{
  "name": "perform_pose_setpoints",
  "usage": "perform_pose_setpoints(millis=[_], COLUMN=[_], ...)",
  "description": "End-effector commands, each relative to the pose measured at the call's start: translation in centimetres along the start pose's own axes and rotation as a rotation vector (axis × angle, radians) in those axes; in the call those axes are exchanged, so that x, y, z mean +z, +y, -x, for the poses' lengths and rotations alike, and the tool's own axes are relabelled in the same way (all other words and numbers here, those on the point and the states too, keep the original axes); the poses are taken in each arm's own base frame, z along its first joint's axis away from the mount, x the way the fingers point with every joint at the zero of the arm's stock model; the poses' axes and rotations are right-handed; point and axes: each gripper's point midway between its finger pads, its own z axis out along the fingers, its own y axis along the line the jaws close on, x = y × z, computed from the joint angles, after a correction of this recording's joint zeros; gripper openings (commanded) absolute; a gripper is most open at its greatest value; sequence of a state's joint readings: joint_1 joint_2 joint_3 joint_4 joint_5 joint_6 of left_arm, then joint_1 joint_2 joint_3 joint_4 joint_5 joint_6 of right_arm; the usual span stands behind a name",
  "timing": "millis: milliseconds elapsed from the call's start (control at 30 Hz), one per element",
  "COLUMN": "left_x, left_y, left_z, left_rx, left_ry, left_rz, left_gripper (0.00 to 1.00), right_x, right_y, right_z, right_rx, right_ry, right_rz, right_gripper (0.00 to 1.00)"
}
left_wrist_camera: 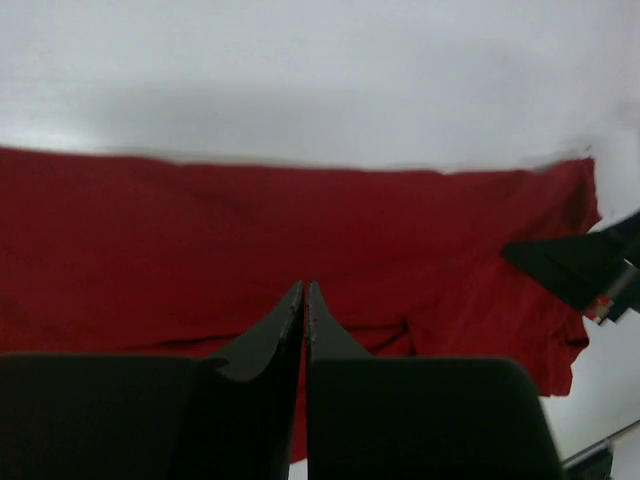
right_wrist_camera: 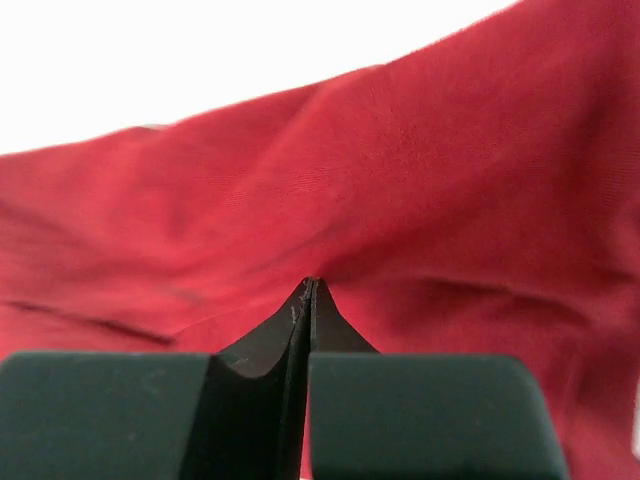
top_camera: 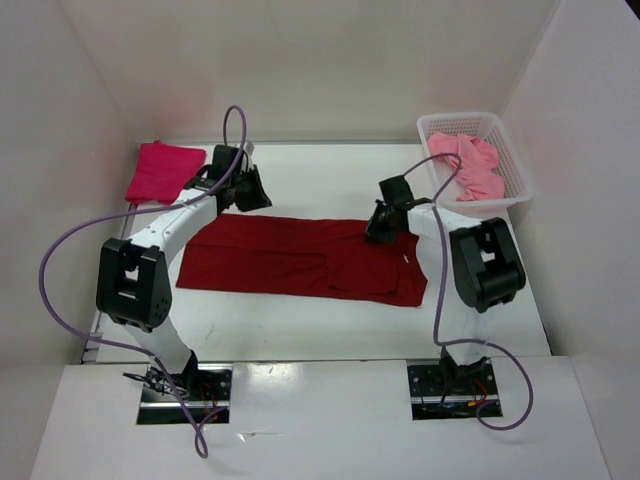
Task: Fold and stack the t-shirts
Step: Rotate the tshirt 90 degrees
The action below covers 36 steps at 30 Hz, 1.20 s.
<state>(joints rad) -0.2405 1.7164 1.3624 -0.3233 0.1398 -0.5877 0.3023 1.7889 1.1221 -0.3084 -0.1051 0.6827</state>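
The dark red t-shirt (top_camera: 290, 260) lies across the middle of the table as a long flat band. My left gripper (top_camera: 252, 194) hovers above its far left end, shut, with nothing between the fingers (left_wrist_camera: 305, 287); the cloth (left_wrist_camera: 200, 240) lies flat well below it. My right gripper (top_camera: 378, 232) is down at the shirt's far right edge, shut (right_wrist_camera: 310, 282), and creases in the cloth (right_wrist_camera: 450, 180) run together at its tips. A folded bright crimson-pink t-shirt (top_camera: 160, 170) rests at the far left. The light pink t-shirt (top_camera: 470, 165) sits crumpled in the basket.
A white mesh basket (top_camera: 520, 185) stands at the far right corner. White walls close in the table at the back and both sides. Purple cables loop over both arms. The right arm's gripper (left_wrist_camera: 575, 268) shows at the right edge of the left wrist view.
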Motion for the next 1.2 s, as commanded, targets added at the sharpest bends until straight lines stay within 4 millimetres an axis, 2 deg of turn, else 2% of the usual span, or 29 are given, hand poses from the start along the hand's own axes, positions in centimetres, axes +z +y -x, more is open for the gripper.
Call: perform_pose_setpoints(millis=[0,67,100,200,233,300,333,367,400,433,467,500,533,567,633,667,700,767,800,833,867,900,933,1000,1033,1067,1100,1133,1167], left_x=[-1.7,-2.4,-2.6,-3.2,-3.4,-3.5,-3.6,-3.7,-4.0,-4.3,-4.5,-5.0,-5.4,-5.8,-6.2,-6.3,-6.1,-5.7,-5.8,-5.6,-5.4,-5.6,-5.3,-5.3,-5.1,-4.7,-4.4,-4.3,-4.1], left_y=[1.0,0.9,1.1,0.9,1.1,1.1,0.9,0.9,1.3,1.3,1.5,1.4,1.1,1.3,1.3,1.7,1.6,1.3,0.7,0.6,0.4,-0.1,0.0,-0.6,-0.5,-0.1,0.1,0.5,0.8], left_z=[-0.9,-1.3,-1.8,-2.6,-3.2,-3.5,-4.1,-3.8,-3.8,-3.5,-3.2,-2.7,-2.1,-1.9,-1.2,-1.0,-0.8,-0.3,0.2,0.4,0.6,1.1,0.9,0.9,0.8,-0.4,-0.7,-1.3,-1.6], left_rx=[0.023,0.021,0.019,0.007,0.004,-0.009,-0.005,0.011,0.018,0.020,0.034,0.045,0.049,0.042,0.029,0.023,0.023,0.022,0.025,0.026,0.026,0.029,0.018,0.020,0.010,0.003,-0.007,-0.010,-0.011], left_ry=[0.008,0.022,0.031,0.054,0.067,0.082,0.103,0.098,0.102,0.090,0.087,0.084,0.061,0.057,0.032,0.028,0.028,0.035,0.022,0.020,0.024,0.011,0.019,0.023,0.021,0.055,0.058,0.071,0.075], left_rz=[0.018,0.015,0.020,0.001,0.008,0.005,0.008,0.014,0.040,0.051,0.063,0.073,0.071,0.076,0.072,0.078,0.078,0.071,0.051,0.050,0.039,0.021,0.025,-0.005,-0.007,-0.004,-0.003,0.004,0.017], left_gripper=[0.07,0.08,0.10,0.12,0.12,0.12,0.12,0.13,0.13,0.13,0.14,0.15,0.15,0.16,0.18,0.18,0.18,0.18,0.18,0.18,0.18,0.18,0.18,0.18,0.18,0.18,0.18,0.18,0.18], right_x=[2.2,3.5,5.1,7.6,9.6,11.8,14.4,15.5,16.3,8.7,14.2,13.3,14.8,10.2,6.5,4.7,0.7,-2.4,-8.8,-7.5,-10.3,-12.8,-16.5,-19.1,-20.2,-20.5,-20.7,-18.3,-17.8], right_y=[1.9,2.9,2.1,4.6,6.5,8.3,11.7,13.2,13.3,21.9,19.6,19.8,18.8,20.2,21.7,21.6,23.0,23.7,25.4,23.4,24.6,24.2,22.0,19.5,17.2,16.7,17.7,16.6,17.2], right_z=[-0.2,-0.4,-1.1,1.2,3.2,5.4,9.0,10.6,10.7,18.7,15.1,16.9,15.6,18.5,17.0,17.5,18.1,17.0,18.4,16.4,17.4,17.3,15.6,14.4,11.5,9.9,7.4,3.4,1.1], right_rx=[-0.060,-0.078,-0.075,-0.085,-0.088,-0.114,-0.129,-0.140,-0.137,-0.145,-0.132,-0.022,-0.006,-0.022,-0.195,-0.224,-0.247,-0.283,-0.287,-0.294,-0.275,-0.255,-0.231,-0.165,-0.166,-0.141,-0.147,-0.147,-0.143], right_ry=[-0.020,-0.016,0.014,-0.023,-0.050,-0.058,-0.117,-0.137,-0.096,-0.341,-0.225,-0.211,-0.175,-0.272,-0.316,-0.360,-0.396,-0.384,-0.466,-0.415,-0.500,-0.529,-0.536,-0.538,-0.495,-0.463,-0.425,-0.321,-0.281], right_rz=[0.011,0.024,-0.004,0.025,0.051,0.057,0.109,0.125,0.089,0.309,0.299,0.350,0.338,0.328,0.228,0.168,0.185,0.188,0.255,0.197,0.273,0.317,0.340,0.355,0.360,0.395,0.468,0.473,0.495], right_gripper=[0.00,0.00,0.00,0.00,0.00,0.00,0.00,0.00,0.00,0.03,0.06,0.14,0.22,0.25,0.31,0.34,0.36,0.40,0.40,0.40,0.40,0.41,0.41,0.41,0.42,0.42,0.42,0.45,0.45])
